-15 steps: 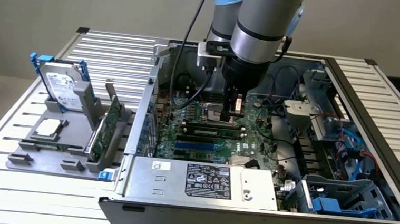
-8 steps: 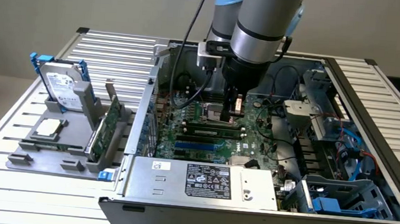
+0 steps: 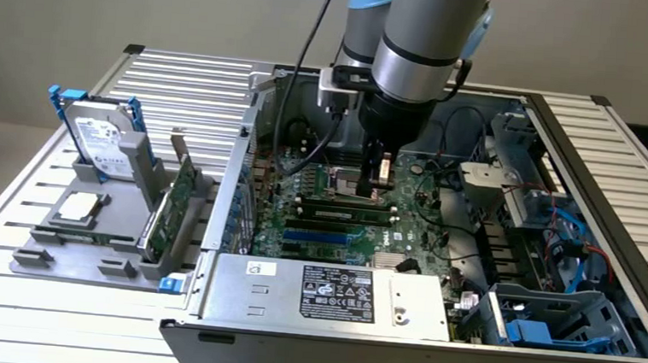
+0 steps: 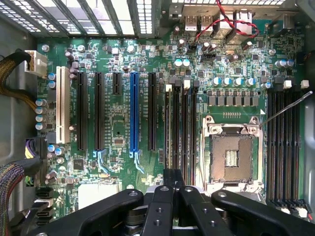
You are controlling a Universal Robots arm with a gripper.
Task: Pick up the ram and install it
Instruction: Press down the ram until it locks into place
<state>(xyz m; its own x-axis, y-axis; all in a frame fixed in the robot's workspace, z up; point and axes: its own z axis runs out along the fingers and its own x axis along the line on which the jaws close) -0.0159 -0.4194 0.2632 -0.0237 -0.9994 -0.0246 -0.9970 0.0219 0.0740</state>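
Wrist view: gripper (image 4: 173, 179) hides ram's (image 4: 170, 128) end.

The robot arm (image 3: 419, 43) comes down from twelve o'clock in the exterior view, its silver and pale-blue links stacked nearly vertical and a black cable trailing off toward eleven o'clock. The dark wrist section narrows downward toward six o'clock, ending in the gripper (image 3: 381, 175), which points straight down. Its black fingers (image 4: 173, 184) are pressed together, the jaws fully closed with no visible gap between the tips. In the wrist view the black finger linkages (image 4: 147, 211) spread out toward five and seven o'clock behind the meeting tips.
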